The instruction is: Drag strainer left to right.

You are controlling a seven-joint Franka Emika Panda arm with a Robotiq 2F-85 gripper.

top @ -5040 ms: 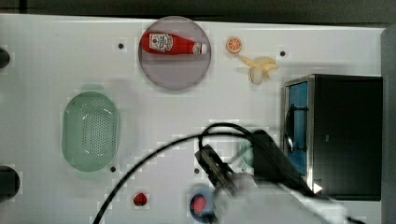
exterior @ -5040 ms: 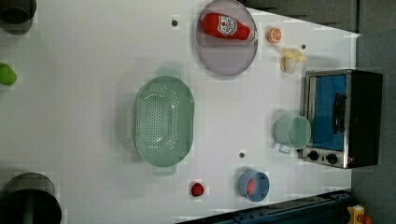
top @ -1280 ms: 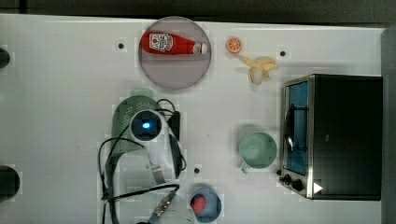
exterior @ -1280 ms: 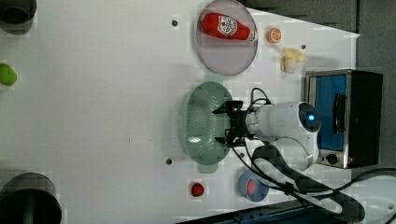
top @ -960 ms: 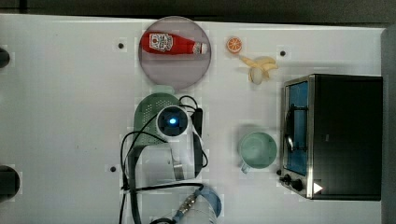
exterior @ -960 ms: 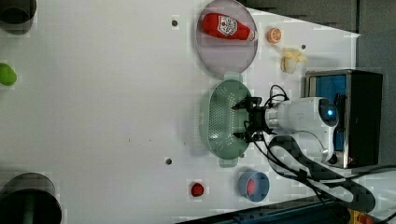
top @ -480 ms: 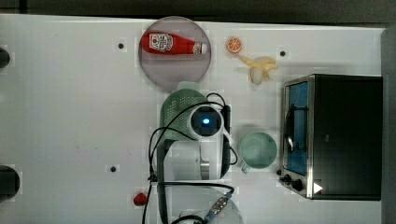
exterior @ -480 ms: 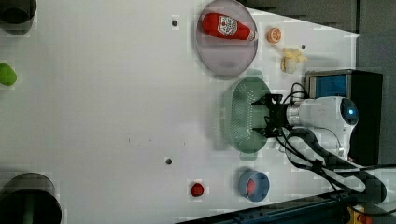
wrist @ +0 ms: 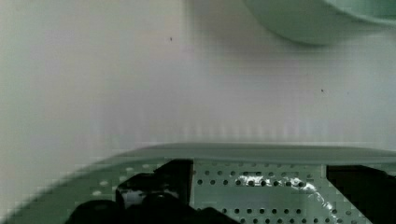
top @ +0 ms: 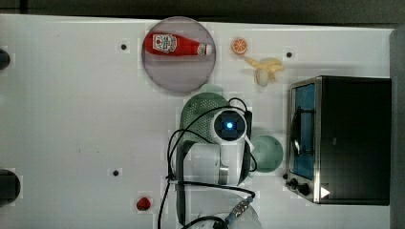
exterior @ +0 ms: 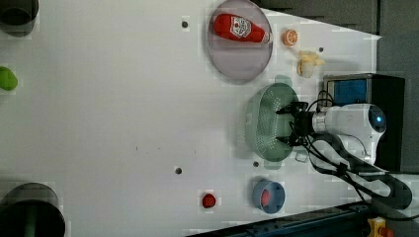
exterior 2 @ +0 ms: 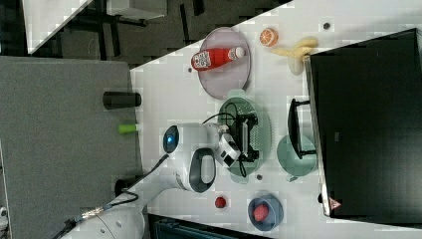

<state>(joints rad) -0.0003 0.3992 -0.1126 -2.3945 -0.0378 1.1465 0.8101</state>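
Top view: white table [top: 71, 119], dotted.

Lighting is bright and even; the white table [top: 71, 119] is close to overexposed. Shadows are soft and short. Blocky compression artefacts mark object edges. The wrist view appears soft, with glare on the strainer [wrist: 261, 182].

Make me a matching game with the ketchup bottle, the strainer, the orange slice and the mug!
Things:
1. ketchup bottle
2. strainer
3. orange slice
4. mug

Places:
A. beside the banana
B. lying on the round plate
C. right next to the toaster oven's door
D. under the robot's jaws

Pairs: 1-B, 2-D, 3-A, 4-C
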